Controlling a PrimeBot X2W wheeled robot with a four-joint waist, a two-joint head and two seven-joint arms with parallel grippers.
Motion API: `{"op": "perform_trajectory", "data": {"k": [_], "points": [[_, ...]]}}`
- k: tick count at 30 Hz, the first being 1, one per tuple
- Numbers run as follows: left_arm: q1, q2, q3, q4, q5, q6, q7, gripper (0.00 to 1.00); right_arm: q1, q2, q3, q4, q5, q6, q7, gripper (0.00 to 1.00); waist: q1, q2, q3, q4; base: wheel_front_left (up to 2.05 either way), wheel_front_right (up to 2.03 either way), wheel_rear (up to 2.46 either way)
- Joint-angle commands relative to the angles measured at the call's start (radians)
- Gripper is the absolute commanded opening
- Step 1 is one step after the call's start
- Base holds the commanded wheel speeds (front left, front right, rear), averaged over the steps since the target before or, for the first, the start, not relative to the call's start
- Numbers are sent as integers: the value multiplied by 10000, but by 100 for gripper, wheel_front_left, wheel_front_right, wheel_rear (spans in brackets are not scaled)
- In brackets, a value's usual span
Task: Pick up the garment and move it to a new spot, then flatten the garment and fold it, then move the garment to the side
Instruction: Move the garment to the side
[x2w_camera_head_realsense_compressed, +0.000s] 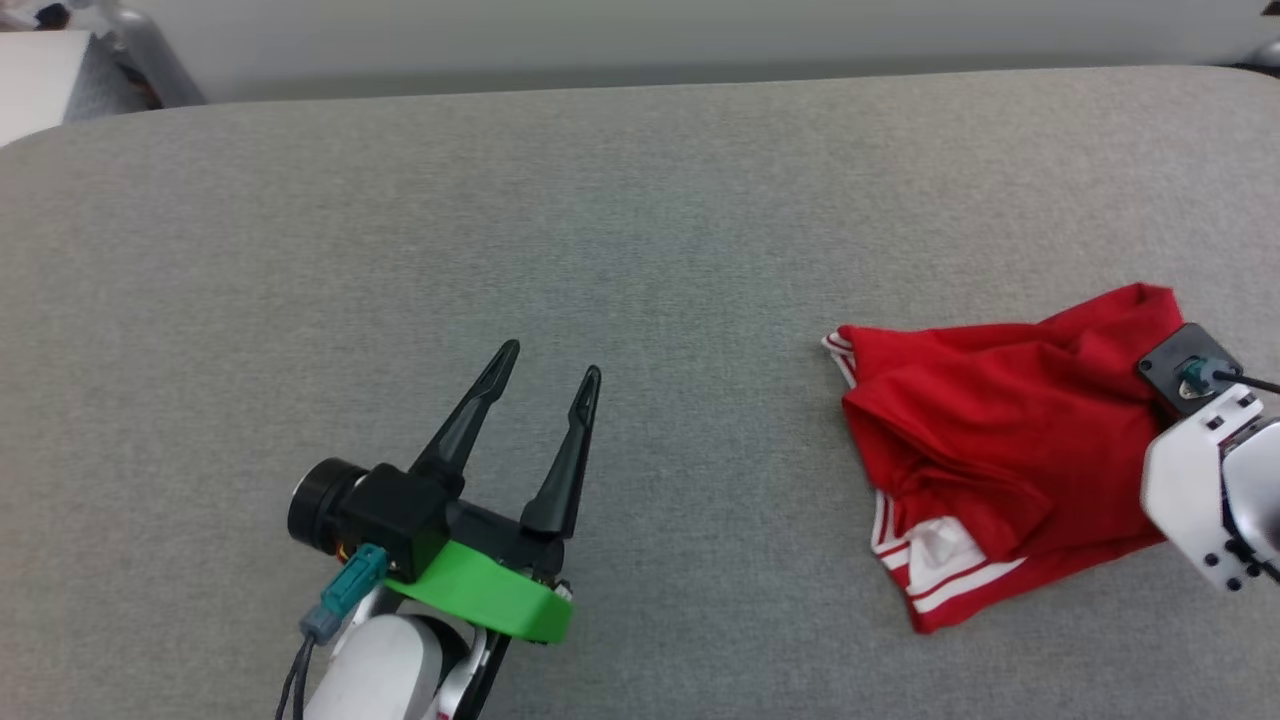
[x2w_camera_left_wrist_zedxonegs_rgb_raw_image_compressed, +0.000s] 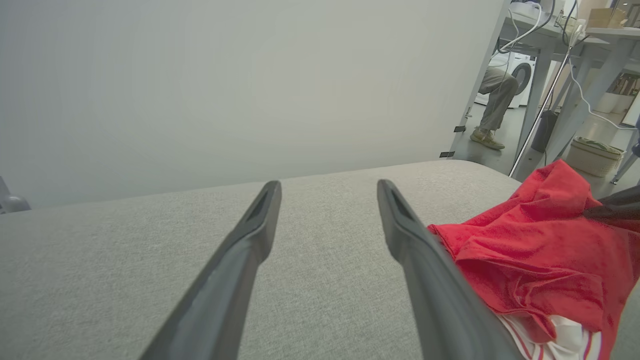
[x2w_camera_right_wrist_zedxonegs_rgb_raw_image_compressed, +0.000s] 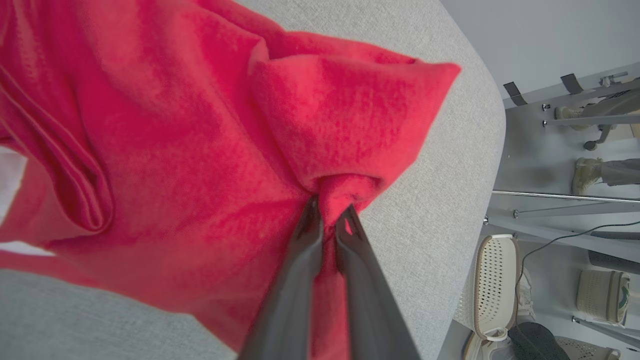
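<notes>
— Left claw first?
— The left gripper (x2w_camera_head_realsense_compressed: 552, 362) is spread wide over the grey padded surface (x2w_camera_head_realsense_compressed: 640, 200). The garment (x2w_camera_head_realsense_compressed: 980, 430) lies crumpled well to its right.
— And the right?
— The head view hides its fingers. Its wrist view shows the right gripper (x2w_camera_right_wrist_zedxonegs_rgb_raw_image_compressed: 330, 212) pinching a red fold, with a person's shoe (x2w_camera_right_wrist_zedxonegs_rgb_raw_image_compressed: 585, 175) beyond.
</notes>
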Motion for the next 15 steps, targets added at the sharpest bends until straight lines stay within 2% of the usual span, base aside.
{"op": "perform_trajectory", "data": {"k": [1, 5, 8, 15], "points": [[-261, 119, -91, -65, 44, -27, -57, 100, -317, -313, 130, -4, -67, -17, -202, 0, 0, -1, 919, -1115, 0, 0, 0], [-675, 355, -486, -130, 105, -27, -57, 100, -988, -1184, 413, 464, -231, -17, -1087, 0, 0, -1, 1471, -1786, 0, 0, 0], [-1050, 589, -786, -212, 200, -27, -57, 100, -1499, -1520, 355, 1175, -365, -17, -1754, 0, 0, -1, 1920, -2196, 0, 0, 0], [-1743, 1030, -1256, -382, 302, -27, -57, 100, -2370, -1747, -139, 3009, -843, -17, -3158, 0, 0, -1, 2772, -2730, 0, 0, 0]]}}
